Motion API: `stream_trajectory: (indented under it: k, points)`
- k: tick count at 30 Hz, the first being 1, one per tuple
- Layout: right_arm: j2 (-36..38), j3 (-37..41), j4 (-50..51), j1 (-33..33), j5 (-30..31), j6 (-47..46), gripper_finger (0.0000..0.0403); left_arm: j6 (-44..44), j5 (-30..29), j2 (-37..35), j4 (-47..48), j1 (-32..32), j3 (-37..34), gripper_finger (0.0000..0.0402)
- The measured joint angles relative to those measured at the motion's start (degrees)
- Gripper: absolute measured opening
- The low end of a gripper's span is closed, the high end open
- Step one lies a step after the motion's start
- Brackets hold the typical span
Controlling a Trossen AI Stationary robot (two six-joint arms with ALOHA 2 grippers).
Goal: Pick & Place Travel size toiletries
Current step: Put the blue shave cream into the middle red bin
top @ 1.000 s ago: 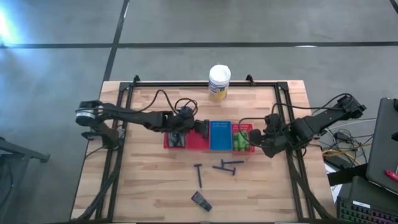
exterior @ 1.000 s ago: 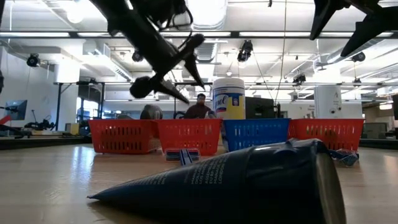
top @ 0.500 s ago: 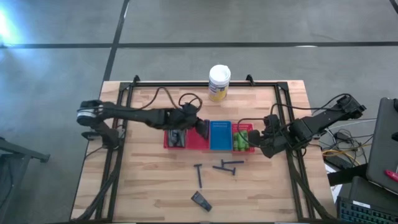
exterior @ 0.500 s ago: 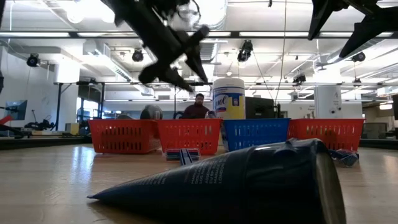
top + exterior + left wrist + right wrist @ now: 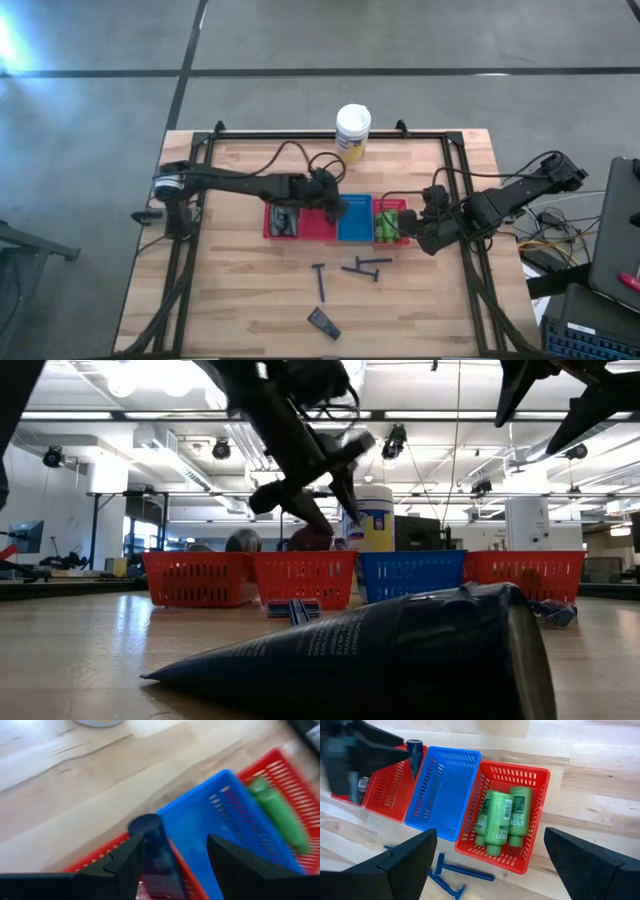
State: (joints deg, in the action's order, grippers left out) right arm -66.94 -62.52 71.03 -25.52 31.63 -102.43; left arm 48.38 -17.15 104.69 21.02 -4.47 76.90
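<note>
My left gripper [image 5: 332, 207] is part open around a dark tube [image 5: 152, 851] and hovers over the right end of the middle red tray, beside the blue tray [image 5: 354, 222]. Dark items [image 5: 285, 221] lie in the left red tray. Green bottles [image 5: 502, 815] lie in the right red tray [image 5: 540, 805]. Thin dark T-shaped sticks [image 5: 320, 282] [image 5: 366, 266] and another dark tube [image 5: 322, 322] lie loose on the wood nearer the front. My right gripper [image 5: 424, 236] hangs open above the table by the right red tray. My left gripper has the dark tube between its fingers, lying along them against one finger [image 5: 127, 862]. The cap end [image 5: 145, 826] sticks out just past the fingertips. A gap shows toward the other finger, and the place of contact is hidden farther back. The tube is lifted clear above the trays [image 5: 413, 757].
A white-lidded jar with a yellow label [image 5: 352, 131] stands at the table's far edge. A black frame [image 5: 200, 200] runs along the table's sides. In the low view the loose tube [image 5: 400, 650] fills the foreground. Bare wood lies at the front left.
My left gripper has carried the dark tube toward the table's right edge, from over the middle of the middle red tray to its right end beside the blue tray. The tube has stayed clear of the trays. My right gripper has kept still.
</note>
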Motion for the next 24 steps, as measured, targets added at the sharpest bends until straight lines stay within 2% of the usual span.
stream_trajectory:
  k: [10,20,24]
  points:
    - [0.1,0.1,0.0,-0.1,-0.5,0.3,0.0366,-2.2,-2.3,6.8,8.2,0.0,10.0,0.0220]
    - [0.1,0.5,0.0,-0.1,-0.6,0.8,0.0366,-12.8,-3.9,4.9,15.4,0.0,10.8,0.0220]
    - [0.1,0.8,0.1,-0.1,-0.6,0.7,0.0366,-15.2,-0.8,5.2,15.1,0.3,9.7,0.0220]
